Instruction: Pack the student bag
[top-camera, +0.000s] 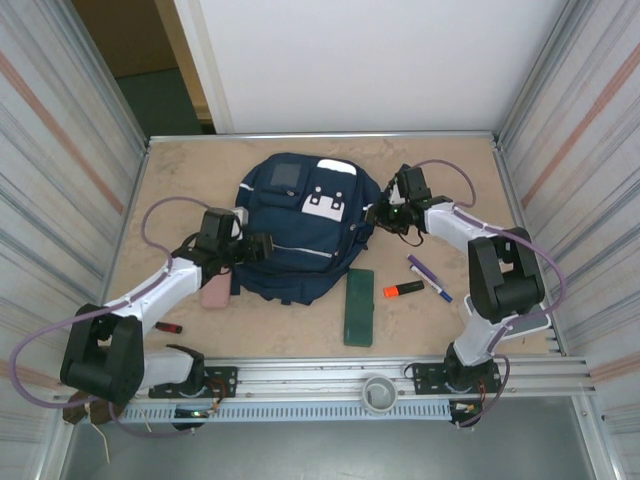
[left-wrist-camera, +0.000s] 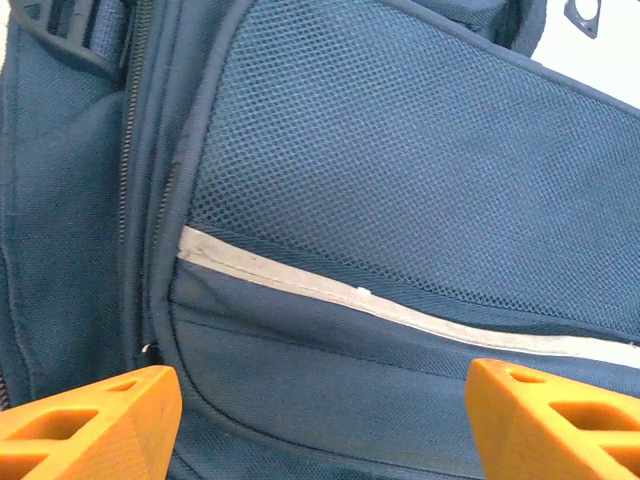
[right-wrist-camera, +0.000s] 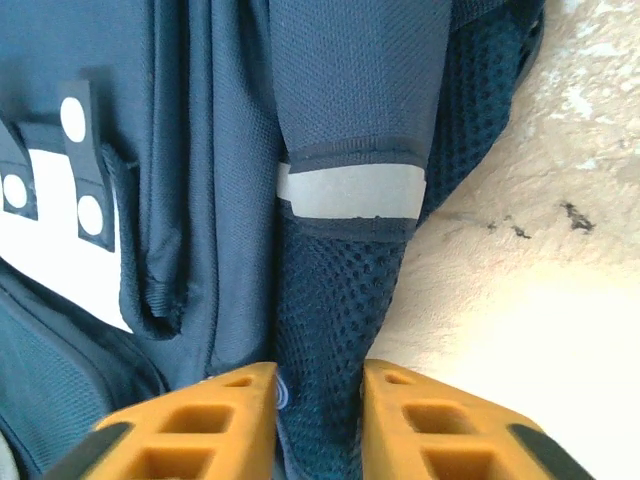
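Two grippers sit at opposite flanks of the student bag (top-camera: 300, 235), which lies flat in the middle of the desk (top-camera: 190, 175) with its front panel facing up. The right gripper (right-wrist-camera: 320, 378) is at the bag's right edge, its orange fingers (right-wrist-camera: 215, 415) pressed against either side of the mesh shoulder strap (right-wrist-camera: 335, 290). It looks clamped on that strap, probably to lift or steady that side so the bag does not slide. The left gripper (left-wrist-camera: 322, 388) hovers at the bag's left side with its fingers well apart and nothing between them. It faces the mesh front pocket and the pale stripe (left-wrist-camera: 330, 295) beneath it, and is likely lining up for a hold on fabric or a zip.

The things to pack lie around the bag's lower edge. A green pencil case (top-camera: 358, 307), an orange highlighter (top-camera: 403, 290) and a purple pen (top-camera: 428, 277) are to its lower right. A pink item (top-camera: 215, 291) touches its lower left, with a small red item (top-camera: 170, 327) further out. None of them is inside yet, so I judge that opening the bag comes first.
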